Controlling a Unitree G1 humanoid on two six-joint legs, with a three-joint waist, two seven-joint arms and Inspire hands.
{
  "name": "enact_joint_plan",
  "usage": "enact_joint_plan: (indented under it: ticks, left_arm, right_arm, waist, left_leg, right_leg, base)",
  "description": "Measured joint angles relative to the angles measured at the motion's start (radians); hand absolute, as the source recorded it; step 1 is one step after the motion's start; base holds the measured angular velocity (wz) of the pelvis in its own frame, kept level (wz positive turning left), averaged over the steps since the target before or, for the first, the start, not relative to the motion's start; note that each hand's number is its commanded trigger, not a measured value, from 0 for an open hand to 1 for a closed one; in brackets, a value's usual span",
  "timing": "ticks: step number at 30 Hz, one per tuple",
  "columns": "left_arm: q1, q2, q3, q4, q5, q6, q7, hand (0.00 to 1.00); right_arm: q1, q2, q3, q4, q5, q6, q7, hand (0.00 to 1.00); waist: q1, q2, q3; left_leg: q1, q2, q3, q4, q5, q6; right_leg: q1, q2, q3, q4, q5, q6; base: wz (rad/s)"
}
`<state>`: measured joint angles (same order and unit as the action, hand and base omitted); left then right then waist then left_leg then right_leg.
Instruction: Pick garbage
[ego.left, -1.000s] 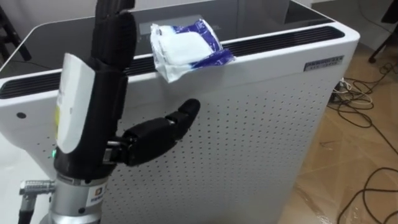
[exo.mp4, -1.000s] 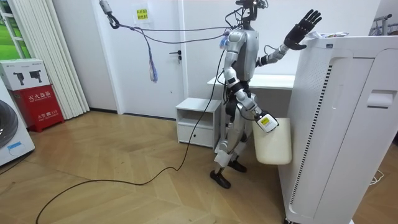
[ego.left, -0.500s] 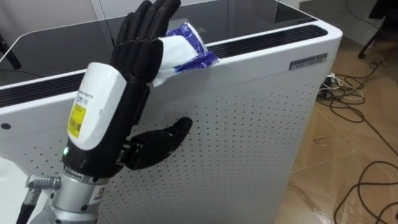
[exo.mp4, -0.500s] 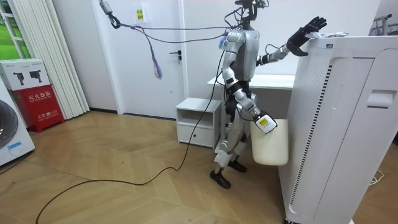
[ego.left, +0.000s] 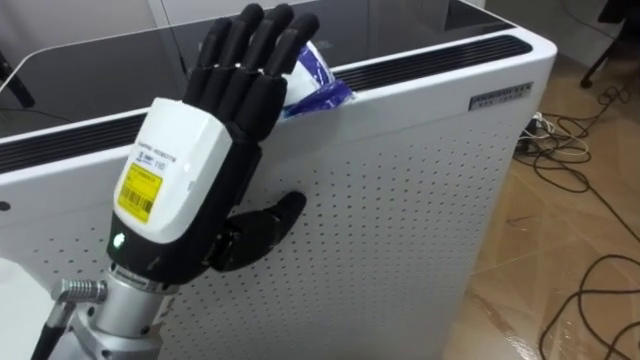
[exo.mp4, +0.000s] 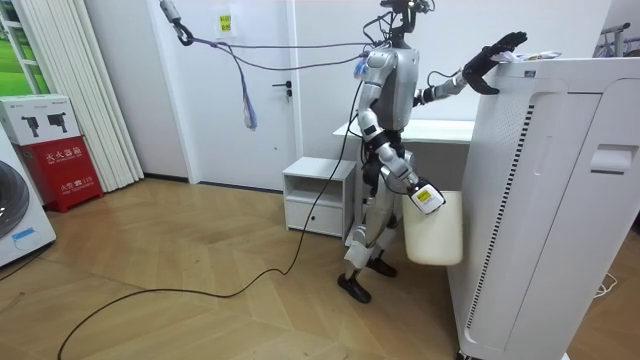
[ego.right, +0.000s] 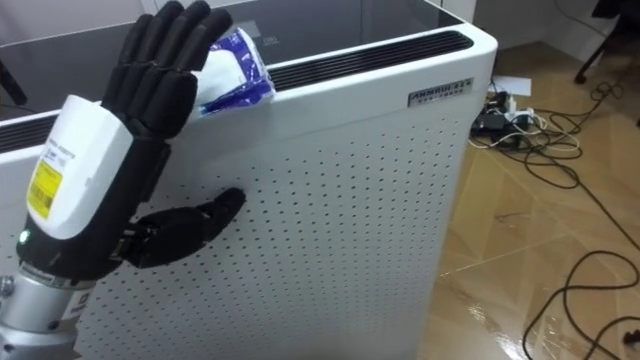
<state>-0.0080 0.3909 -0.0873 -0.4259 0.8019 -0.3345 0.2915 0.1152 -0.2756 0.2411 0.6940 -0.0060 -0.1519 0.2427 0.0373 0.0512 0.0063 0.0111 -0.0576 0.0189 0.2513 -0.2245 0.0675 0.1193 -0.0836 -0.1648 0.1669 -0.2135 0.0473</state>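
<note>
Left hand (ego.left: 215, 140) at blue-white wrapper (ego.left: 318, 82) on white air purifier (ego.left: 420, 180) top.
Fingers straight, slightly apart, over the wrapper.

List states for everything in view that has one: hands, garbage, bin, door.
Left hand: open, fingers straight, up at the packet.
Packet: lying on the white unit's top edge, not gripped.
Right hand: at the bin's rim, grip unclear.
Bin: upright, off the floor.
Door: shut.
</note>
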Motion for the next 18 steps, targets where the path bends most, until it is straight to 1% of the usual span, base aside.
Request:
enact_joint_plan:
  ticks: [3, 8, 11, 18]
  left_arm:
    - [0.0, 0.0, 0.0, 0.0, 0.003, 0.002, 0.0, 0.0]
    - [0.0, 0.001, 0.006, 0.0, 0.055, 0.003, 0.002, 0.0]
    - [-0.001, 0.001, 0.008, -0.007, 0.055, 0.003, 0.002, 0.0]
    - [-0.024, 0.001, 0.01, -0.016, 0.057, -0.001, 0.006, 0.0]
  right_arm:
    - [0.008, 0.002, 0.0, 0.0, 0.0, 0.0, -0.011, 1.0]
    - [0.009, 0.003, 0.0, 0.001, 0.0, 0.0, -0.022, 1.0]
    - [0.012, 0.005, 0.0, 0.006, 0.0, 0.0, -0.024, 1.0]
    - [0.023, 0.008, -0.001, 0.006, 0.0, 0.0, -0.048, 1.0]
  waist:
    - [0.001, 0.0, 0.0]
    - [0.001, 0.0, 0.0]
    - [0.003, -0.001, 0.0005]
    - [0.022, -0.001, 0.0004]
  left_leg:
    - [0.002, 0.001, 0.001, 0.0, 0.0, 0.0]
    - [0.004, 0.002, -0.002, 0.0, 0.0, 0.0]
    - [0.009, 0.002, -0.002, 0.0, 0.001, 0.0]
    - [0.008, 0.002, -0.003, 0.0, 0.0, 0.0]
  right_leg:
    - [0.001, 0.0, 0.0, 0.0, 0.0, 0.0]
    - [0.004, 0.0, -0.002, 0.002, 0.0, -0.001]
    - [0.009, 0.0, -0.002, 0.001, 0.0, -0.001]
    - [0.008, 0.001, -0.001, 0.001, 0.0, -0.001]
  base:
    - [0.0]
    - [0.0]
    - [0.0]
    - [0.0]
